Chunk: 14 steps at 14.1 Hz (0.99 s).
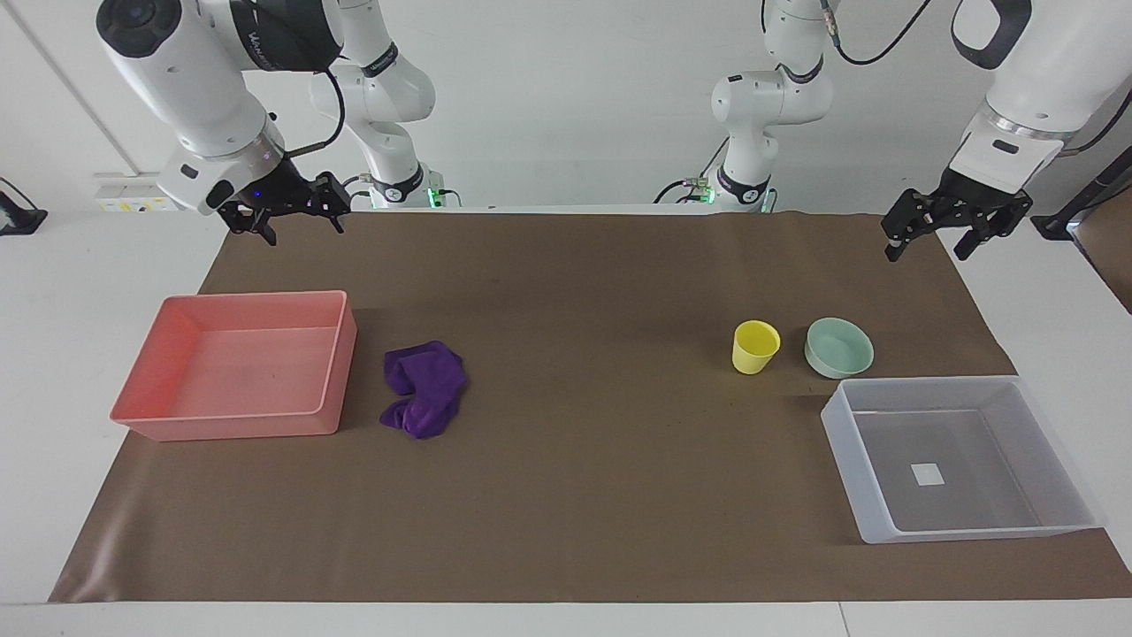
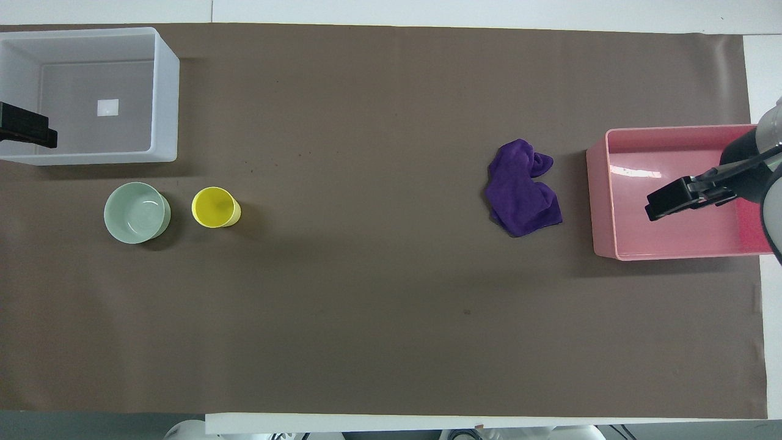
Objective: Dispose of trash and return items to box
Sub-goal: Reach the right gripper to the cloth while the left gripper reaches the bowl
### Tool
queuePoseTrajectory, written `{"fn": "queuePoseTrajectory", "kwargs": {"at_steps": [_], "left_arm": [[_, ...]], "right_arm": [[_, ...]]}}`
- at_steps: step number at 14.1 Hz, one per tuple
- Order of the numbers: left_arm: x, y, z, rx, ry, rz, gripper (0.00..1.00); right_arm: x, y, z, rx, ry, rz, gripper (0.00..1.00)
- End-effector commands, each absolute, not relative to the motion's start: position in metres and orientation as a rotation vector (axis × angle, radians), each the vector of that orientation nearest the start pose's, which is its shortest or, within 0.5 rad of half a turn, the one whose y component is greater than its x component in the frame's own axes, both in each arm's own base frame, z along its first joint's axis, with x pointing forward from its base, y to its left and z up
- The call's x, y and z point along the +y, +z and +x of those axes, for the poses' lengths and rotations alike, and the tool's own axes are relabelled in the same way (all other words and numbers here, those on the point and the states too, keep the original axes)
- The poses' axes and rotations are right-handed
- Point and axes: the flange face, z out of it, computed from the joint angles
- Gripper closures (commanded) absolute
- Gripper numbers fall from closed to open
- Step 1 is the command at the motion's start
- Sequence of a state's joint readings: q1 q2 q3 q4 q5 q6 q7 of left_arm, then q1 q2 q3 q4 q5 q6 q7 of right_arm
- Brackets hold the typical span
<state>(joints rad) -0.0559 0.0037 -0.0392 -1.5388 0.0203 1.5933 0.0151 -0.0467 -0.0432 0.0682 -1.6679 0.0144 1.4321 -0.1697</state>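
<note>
The purple rag (image 1: 424,389) (image 2: 522,188) lies crumpled on the brown mat beside the pink tray. The yellow cup (image 1: 756,347) (image 2: 215,208) stands upright beside the mint-green bowl (image 1: 838,348) (image 2: 136,212); both are nearer to the robots than the translucent box (image 1: 1052,460) (image 2: 165,91), which holds only its white label. My right gripper (image 1: 301,232) (image 2: 672,205) hangs open and empty, high over the pink tray's end of the table. My left gripper (image 1: 929,252) (image 2: 30,128) hangs open and empty, high over the box's end. Neither touches anything.
The pink tray (image 1: 340,354) (image 2: 602,201) stands empty toward the right arm's end of the table. The brown mat (image 1: 575,495) covers most of the white table.
</note>
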Motion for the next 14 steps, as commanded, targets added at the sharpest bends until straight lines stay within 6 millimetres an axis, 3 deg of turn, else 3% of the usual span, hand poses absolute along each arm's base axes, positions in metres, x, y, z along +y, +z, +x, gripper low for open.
{"fn": "queuePoseTrajectory", "kwargs": {"at_steps": [1,4,6,7,12,14], "left_arm": [[-0.05,0.64,0.552,0.186,-0.054,-3.115,0.0],[-0.049,0.64,0.552,0.181,-0.056,-3.115,0.0],[-0.048,0.64,0.552,0.179,-0.056,-3.117,0.0],[-0.048,0.64,0.552,0.179,-0.054,-3.117,0.0],[-0.047,0.638,0.553,0.177,-0.058,-3.117,0.0],[-0.036,0.629,0.552,0.147,-0.053,-3.118,0.0]], "right_arm": [[0.011,0.593,0.52,-0.287,0.265,-3.08,0.0],[0.016,0.587,0.525,-0.277,0.186,-3.091,0.0],[0.028,0.566,0.533,-0.307,0.16,-3.09,0.0],[0.042,0.55,0.538,-0.337,0.159,-3.076,0.0],[0.074,0.473,0.561,-0.387,0.118,-3.041,0.0],[0.089,0.438,0.567,-0.414,0.115,-3.038,0.0]]}}
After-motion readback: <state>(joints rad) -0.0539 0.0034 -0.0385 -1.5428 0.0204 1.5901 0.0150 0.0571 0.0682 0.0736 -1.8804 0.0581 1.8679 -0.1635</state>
